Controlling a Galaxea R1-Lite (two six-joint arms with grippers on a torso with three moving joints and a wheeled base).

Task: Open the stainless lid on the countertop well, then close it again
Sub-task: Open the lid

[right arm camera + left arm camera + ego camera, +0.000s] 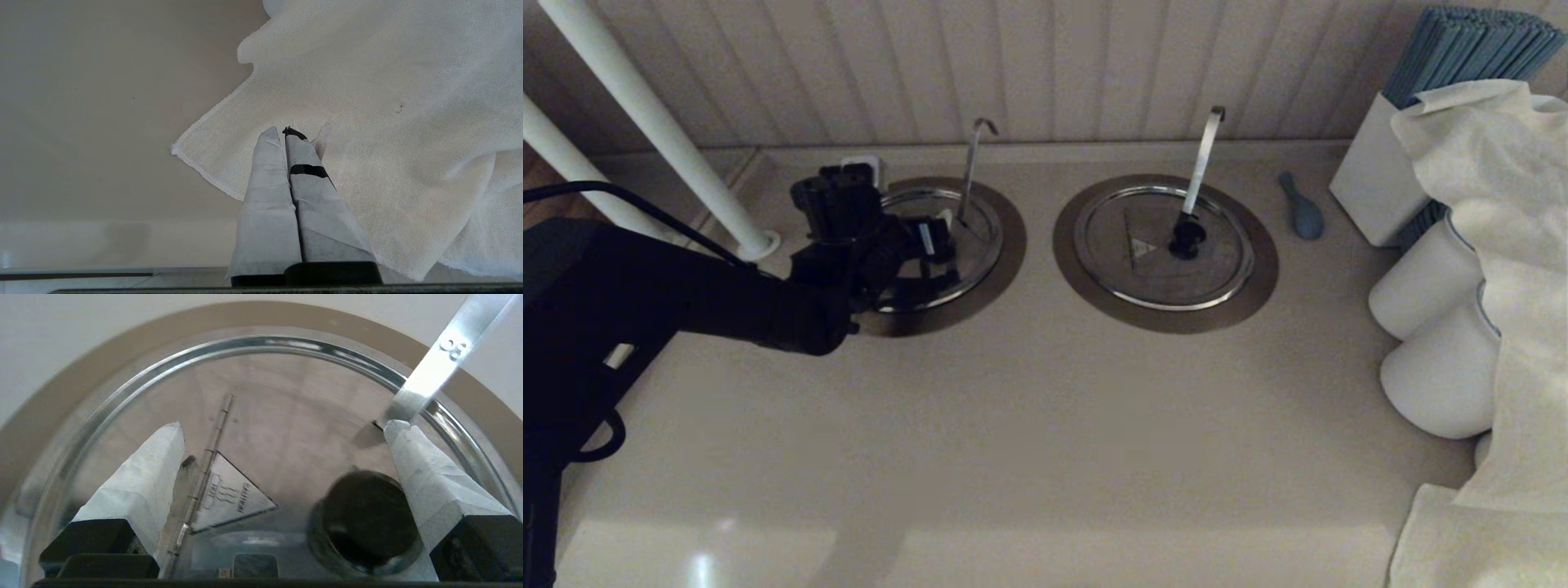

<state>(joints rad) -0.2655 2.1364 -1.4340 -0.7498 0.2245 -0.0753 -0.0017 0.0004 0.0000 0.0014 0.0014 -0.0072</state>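
The stainless lid (985, 231) lies flat in the left countertop well, inside its brushed-steel flange (1013, 245). The thin hook-tipped rod (970, 167) pokes up through it at the back. My left gripper (935, 238) hovers low over this lid. In the left wrist view the gripper (284, 424) is open. The black knob (367, 522) sits just inside one white-wrapped finger (425, 477). The triangle mark (233, 494) and the flap hinge (208, 457) lie between the fingers, and the rod (437, 363) rises beyond. My right gripper (282, 131) is shut, empty, above a white cloth (388, 81).
The twin lid (1143, 269) with its broad strip handle (1202, 159) is to the right. A blue scoop (1303, 208), a white box (1368, 184), white cylinders (1421, 290) and draped cloth (1503, 204) crowd the right side. A white pole (645, 114) slants at the left.
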